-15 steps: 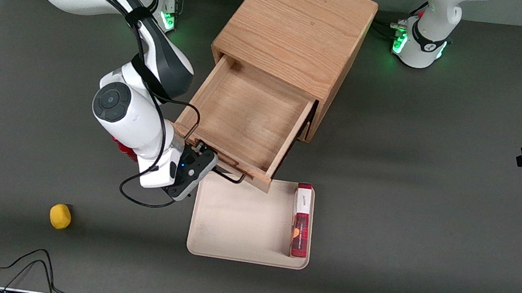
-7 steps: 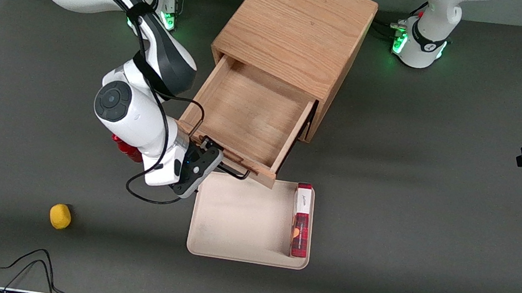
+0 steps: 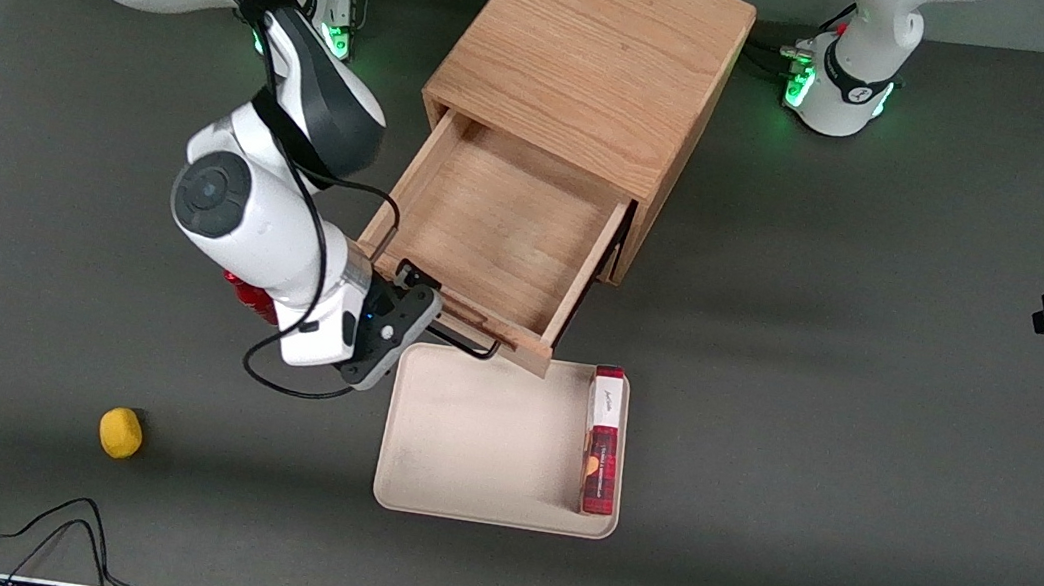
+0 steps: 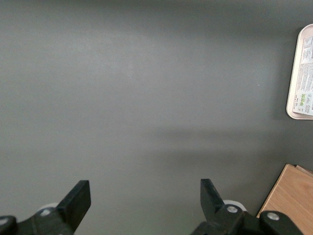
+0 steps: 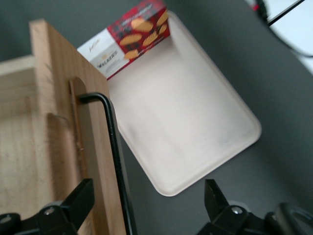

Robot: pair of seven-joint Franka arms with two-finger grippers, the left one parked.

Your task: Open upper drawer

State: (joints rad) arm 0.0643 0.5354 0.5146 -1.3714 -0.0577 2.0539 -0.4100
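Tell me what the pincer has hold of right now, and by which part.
Nothing. The pincer is open, its fingers spread wide on either side of the upper drawer's black handle without clamping it.

My gripper is hanging open at the thin black bar handle of the pulled-out light oak upper drawer, one finger on each side. The beige rectangular tray is lying just below the drawer front, with a red biscuit box standing along its edge. A small yellow lump is sitting well apart on the dark grey surface.
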